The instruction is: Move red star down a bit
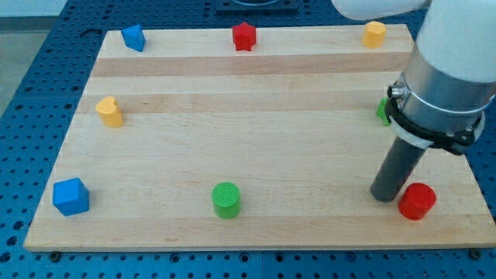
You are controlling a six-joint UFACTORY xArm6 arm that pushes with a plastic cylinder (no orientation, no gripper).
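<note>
The red star [244,36] sits near the top edge of the wooden board [232,132], about the middle. My tip [384,197] rests on the board at the view's bottom right, just left of a red cylinder [417,201], touching or nearly touching it. The tip is far from the red star, down and to the right of it.
A blue block [133,37] is at the top left, a yellow block [374,34] at the top right, a yellow heart [110,111] at the left, a blue cube [70,196] at the bottom left, a green cylinder [226,200] at the bottom middle. A green block [382,110] is partly hidden behind the arm.
</note>
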